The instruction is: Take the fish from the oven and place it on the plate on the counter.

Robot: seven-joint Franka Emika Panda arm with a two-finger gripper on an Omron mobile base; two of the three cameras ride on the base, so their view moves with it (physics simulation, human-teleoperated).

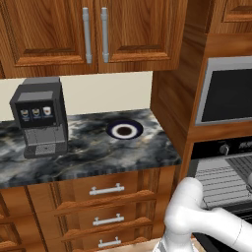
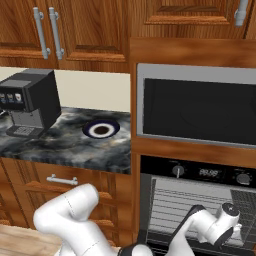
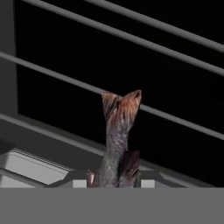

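Observation:
In the hand view, the fish (image 3: 117, 131) stands tail-up, a grey-brown body with a reddish forked tail, in front of the grey wire racks (image 3: 131, 39). Its lower body sits between the fingertips of my gripper (image 3: 114, 181), which is shut on it. My hand (image 2: 227, 222) reaches into the open oven (image 2: 200, 172), below the dark control strip. The oven (image 1: 224, 172) is at the right edge of the left base view. The blue-rimmed plate (image 1: 124, 130) (image 2: 101, 129) lies bare on the dark marble counter (image 1: 88, 155) (image 2: 65, 145), left of the oven.
A black coffee machine (image 1: 42, 118) (image 2: 30, 102) stands at the counter's left end. A silver-framed appliance with a dark glass front (image 2: 197, 110) (image 1: 229, 93) sits above the oven. Wooden cabinets hang overhead, and drawers (image 1: 106, 189) lie under the counter.

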